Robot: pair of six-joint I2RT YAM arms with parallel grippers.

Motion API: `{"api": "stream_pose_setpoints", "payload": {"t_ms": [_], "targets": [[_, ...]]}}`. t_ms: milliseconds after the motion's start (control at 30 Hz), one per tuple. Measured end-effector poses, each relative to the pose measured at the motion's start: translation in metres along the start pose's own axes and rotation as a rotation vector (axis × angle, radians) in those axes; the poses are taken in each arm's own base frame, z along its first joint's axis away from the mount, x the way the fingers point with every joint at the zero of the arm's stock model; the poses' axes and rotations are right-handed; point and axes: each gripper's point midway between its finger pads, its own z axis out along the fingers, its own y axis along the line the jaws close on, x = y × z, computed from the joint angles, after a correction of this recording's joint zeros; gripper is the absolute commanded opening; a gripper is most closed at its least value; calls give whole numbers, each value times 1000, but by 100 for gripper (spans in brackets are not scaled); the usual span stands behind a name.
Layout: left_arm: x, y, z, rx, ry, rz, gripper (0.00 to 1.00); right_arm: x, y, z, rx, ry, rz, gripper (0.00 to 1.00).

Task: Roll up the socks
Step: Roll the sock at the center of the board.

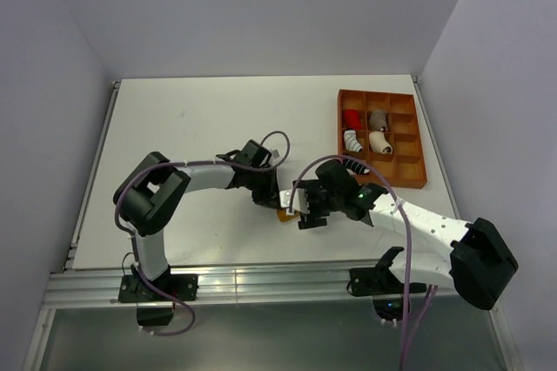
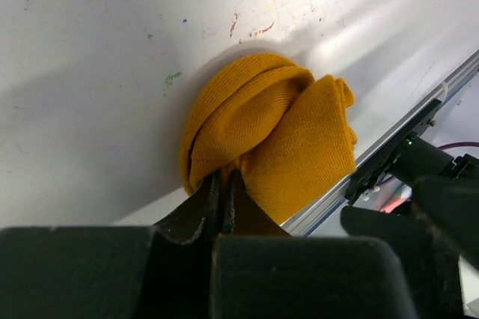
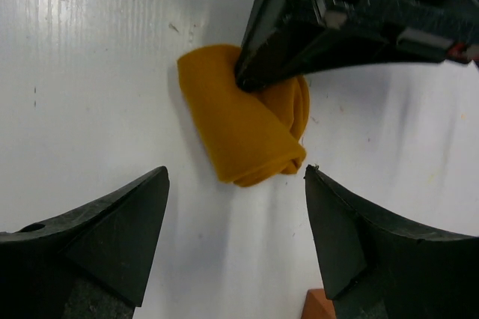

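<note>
Close to the near edge of the table (image 1: pixel 200 127), the right tool (image 3: pixel 236 175) is hanging over the mustard-orange sock (image 3: pixel 238 128). Its jaws are standing wide apart and holding nothing. The sock is lying on the table just ahead of the gap between them.

The sock is sitting as a loose, half-made roll. Its long axis is running slantwise across that gap rather than square to it. A closing grab would probably be catching it askew unless the wrist is turned first.

At the roll's farther end, the left tool (image 2: pixel 223 184) is clamping shut on a fold of the sock, pinning it to the table. So the left arm is the one in contact, while the right is poised on the sock's right side.

Farther off to the right, the orange tray (image 1: pixel 383 182) is holding small fabric bundles. A black-and-white striped sock (image 1: pixel 355 165) seems to be lying at its near-left corner, though I cannot tell the compartment.
</note>
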Motion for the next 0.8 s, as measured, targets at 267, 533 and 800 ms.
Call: {"api": "stream_pose_setpoints", "payload": {"t_ms": [267, 533, 800], "targets": [[1, -1, 1, 7, 13, -4, 0, -9, 18, 21, -36, 28, -135, 79], [3, -2, 2, 18, 32, -6, 0, 7, 19, 36, -51, 103, -171, 73], [3, -4, 3, 25, 47, 5, 0, 13, 10, 47, -45, 143, -171, 33]]}}
